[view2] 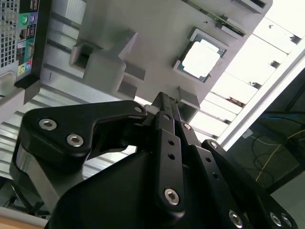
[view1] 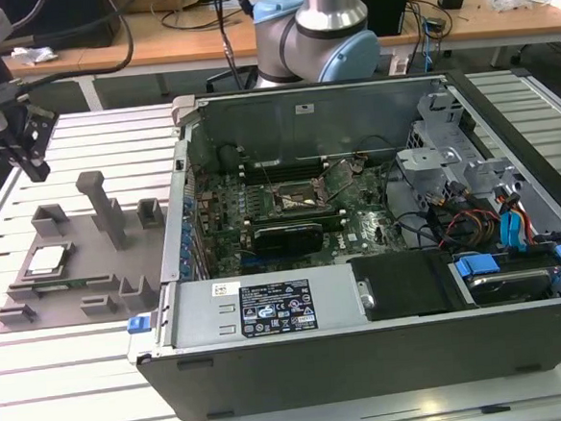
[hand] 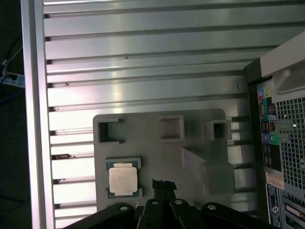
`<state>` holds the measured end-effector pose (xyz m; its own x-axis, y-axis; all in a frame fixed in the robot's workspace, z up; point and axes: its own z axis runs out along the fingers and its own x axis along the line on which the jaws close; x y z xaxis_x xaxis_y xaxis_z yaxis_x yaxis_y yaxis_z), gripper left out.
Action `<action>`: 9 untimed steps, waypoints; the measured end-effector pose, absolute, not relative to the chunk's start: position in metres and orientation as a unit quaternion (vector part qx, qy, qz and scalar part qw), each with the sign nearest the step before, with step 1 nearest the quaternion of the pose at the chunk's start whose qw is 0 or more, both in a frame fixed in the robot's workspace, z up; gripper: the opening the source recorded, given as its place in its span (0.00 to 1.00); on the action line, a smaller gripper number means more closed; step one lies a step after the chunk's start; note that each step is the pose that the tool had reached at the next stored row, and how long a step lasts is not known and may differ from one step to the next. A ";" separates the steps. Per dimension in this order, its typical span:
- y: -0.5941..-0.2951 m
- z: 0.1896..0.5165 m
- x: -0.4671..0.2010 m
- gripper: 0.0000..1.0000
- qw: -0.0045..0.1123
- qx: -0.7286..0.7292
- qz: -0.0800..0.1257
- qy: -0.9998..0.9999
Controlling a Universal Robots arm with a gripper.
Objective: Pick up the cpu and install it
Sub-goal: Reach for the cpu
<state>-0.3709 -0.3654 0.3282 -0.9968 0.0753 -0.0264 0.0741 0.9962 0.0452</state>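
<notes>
Jaws closed, tips pressed together, nothing gripped; hung above slatted bench (view1: 42,381), clear of everything on it. Cpu (hand: 123,180) seen lying flat, metal top up, in square recess of grey fixture plate (hand: 152,152), untouched by jaws. In exterior view, cpu placed at 6 o'clock from jaws, near plate's 9 o'clock edge. Upright grey post (view1: 102,208) seen on plate at 2 o'clock from cpu. Open computer case (view1: 368,358) set just beside plate at 3 o'clock; black socket (view1: 294,202) seen on motherboard inside.
</notes>
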 end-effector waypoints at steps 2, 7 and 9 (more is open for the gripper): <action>-0.366 0.322 -0.374 0.11 0.014 0.037 0.022 0.999; -0.368 0.311 -0.377 0.11 0.014 0.037 0.022 0.999; -0.368 0.310 -0.377 0.11 0.014 0.037 0.022 0.999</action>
<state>-0.3768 -0.3680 0.3103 -0.9968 0.0752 -0.0262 0.0740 0.9962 0.0451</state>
